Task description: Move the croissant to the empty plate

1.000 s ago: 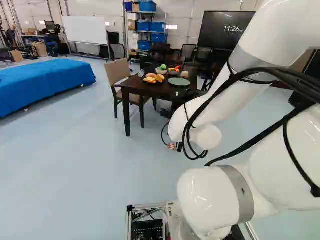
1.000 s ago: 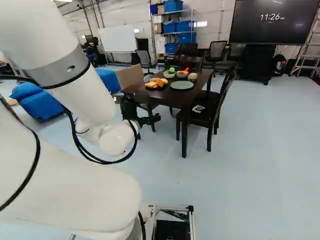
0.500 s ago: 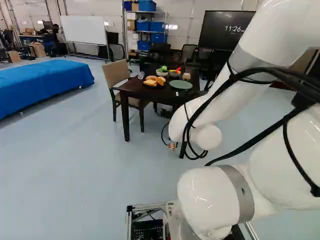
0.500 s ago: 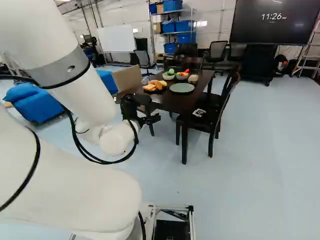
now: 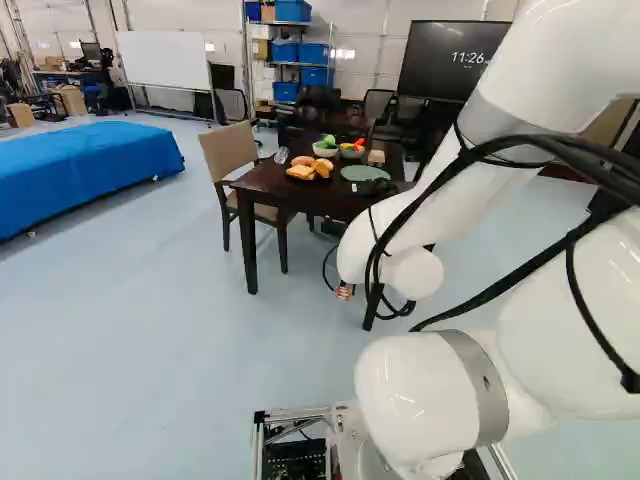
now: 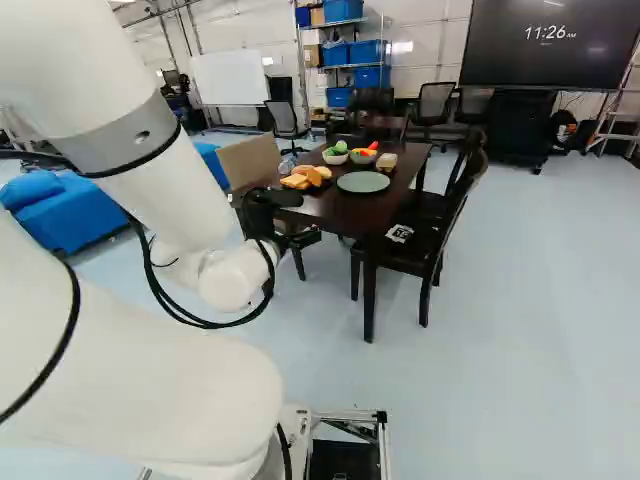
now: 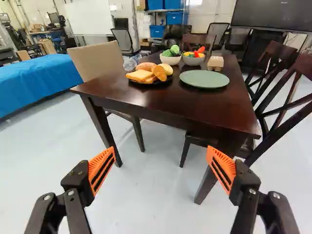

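Clearly, the claw [image 7: 160, 148] gapes, holding nothing. The croissant [image 7: 159, 73] lies nearly straight ahead of it, well apart, past the near edge of the surface [image 7: 146, 97].

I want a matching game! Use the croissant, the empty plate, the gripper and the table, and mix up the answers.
1. Croissant
2. Empty plate
3. Gripper
4. Table

A. Dark brown
B. Open, above the floor
C. With other bread on the black plate
D. Green

Right pairs: 1-C, 2-D, 3-B, 4-A
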### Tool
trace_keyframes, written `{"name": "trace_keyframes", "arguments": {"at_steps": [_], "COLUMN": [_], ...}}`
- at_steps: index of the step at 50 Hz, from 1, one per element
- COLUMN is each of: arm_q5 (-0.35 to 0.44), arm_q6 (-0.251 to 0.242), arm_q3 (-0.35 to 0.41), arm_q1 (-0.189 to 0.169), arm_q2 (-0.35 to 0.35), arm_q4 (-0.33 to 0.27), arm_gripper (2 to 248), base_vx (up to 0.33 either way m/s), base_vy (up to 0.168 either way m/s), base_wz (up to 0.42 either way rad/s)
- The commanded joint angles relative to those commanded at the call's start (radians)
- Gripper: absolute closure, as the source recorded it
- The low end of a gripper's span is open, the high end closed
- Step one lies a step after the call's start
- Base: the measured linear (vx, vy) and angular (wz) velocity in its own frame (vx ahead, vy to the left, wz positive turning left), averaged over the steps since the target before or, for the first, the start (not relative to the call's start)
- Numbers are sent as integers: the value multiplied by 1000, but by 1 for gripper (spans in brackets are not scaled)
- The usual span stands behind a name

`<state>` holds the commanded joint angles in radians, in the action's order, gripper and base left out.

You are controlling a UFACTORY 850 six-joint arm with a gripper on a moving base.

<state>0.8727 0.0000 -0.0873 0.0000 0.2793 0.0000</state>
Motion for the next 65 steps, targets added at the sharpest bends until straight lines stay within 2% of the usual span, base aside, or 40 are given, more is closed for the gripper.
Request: {"name": "trace_keyframes", "arguments": {"at_steps": [65], "arm_q5": [0], "arm_q6": [0], "arm_q3": [0], "arm_q1": [0], "arm_q2": [0], "arm_q4": [0], "arm_gripper": [3], "base_vx": [141], "base_vy": [2], "base_wz": [-12]}}
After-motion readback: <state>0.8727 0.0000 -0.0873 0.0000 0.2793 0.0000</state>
